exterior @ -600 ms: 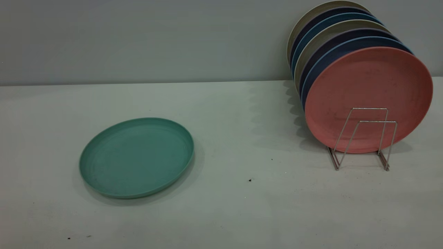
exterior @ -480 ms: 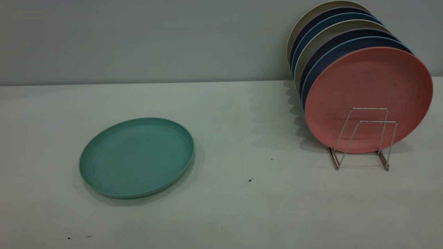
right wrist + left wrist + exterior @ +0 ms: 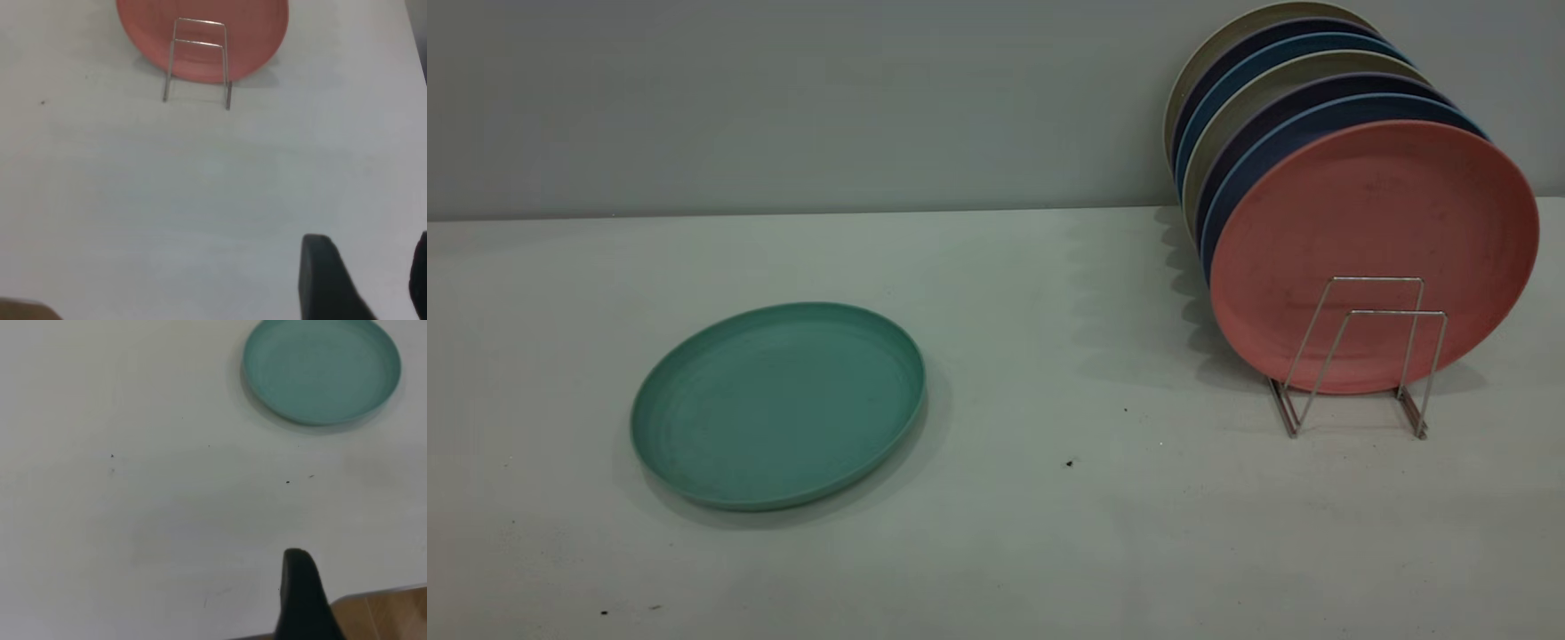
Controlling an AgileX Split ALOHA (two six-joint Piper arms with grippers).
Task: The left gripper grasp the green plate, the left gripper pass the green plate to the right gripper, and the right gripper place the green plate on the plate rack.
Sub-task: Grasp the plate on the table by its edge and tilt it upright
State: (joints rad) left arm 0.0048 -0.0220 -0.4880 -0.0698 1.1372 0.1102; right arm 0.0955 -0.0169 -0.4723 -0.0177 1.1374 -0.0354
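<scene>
Teal-green and untouched, the green plate (image 3: 777,404) lies flat on the white table (image 3: 1049,533) at the left, so nothing of the task looks begun: grasp, handover and racking all remain. The left gripper (image 3: 303,600) hangs well short of it, only one finger in sight, but it is open. Further right the plate rack (image 3: 1356,356) holds a salmon-pink plate (image 3: 1374,231) fronting blue and beige plates (image 3: 1280,98); two front loops stand free. The right gripper (image 3: 363,280) hovers well apart from the rack, fingers spread.
</scene>
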